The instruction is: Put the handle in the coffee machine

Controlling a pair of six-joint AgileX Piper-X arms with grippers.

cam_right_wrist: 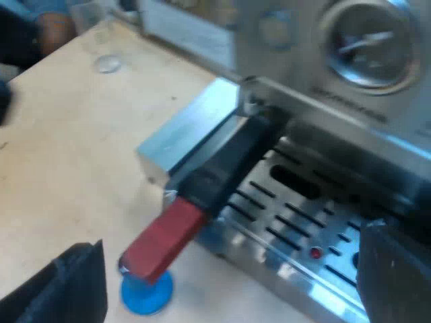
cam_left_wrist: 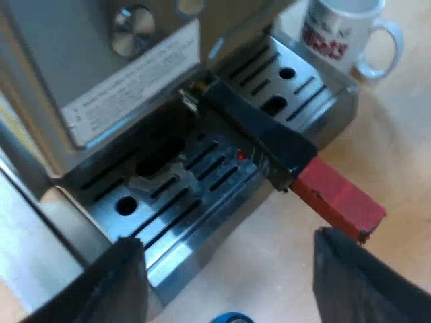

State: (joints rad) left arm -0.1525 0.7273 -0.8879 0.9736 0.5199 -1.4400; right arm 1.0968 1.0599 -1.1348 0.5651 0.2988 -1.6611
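Red end (cam_left_wrist: 340, 202) of the handle (cam_left_wrist: 259, 131) sticks out toward my left gripper (cam_left_wrist: 225, 269), just beyond the fingers (cam_left_wrist: 114, 289) and closer to one of them. Those fingers are spread wide with nothing between them, so it's let go. The dark part of the handle runs up over the drip tray (cam_left_wrist: 182, 202) and its far end is tucked into the front of the espresso machine (cam_left_wrist: 81, 60). So the handle is in the machine, not in either gripper.

Same deal from the right wrist view: the right gripper (cam_right_wrist: 230, 235) is spread wide, empty, with the red end in the gap between its fingers (cam_right_wrist: 74, 289) but farther out, not touching them. A blue tamper (cam_right_wrist: 145, 293) stands on the wooden table (cam_right_wrist: 67, 148) right under the red tip.

Writing-wise: there's a pale label (cam_left_wrist: 135, 74) on the machine's face below a metal knob (cam_left_wrist: 131, 28), several lines of print, can't read any of it. The white mug (cam_left_wrist: 343, 33) well beyond the fingers, beside the tray, has red lettering, also unreadable. The gauge (cam_right_wrist: 367, 40) has a strip of small text under it, too blurry to make out.
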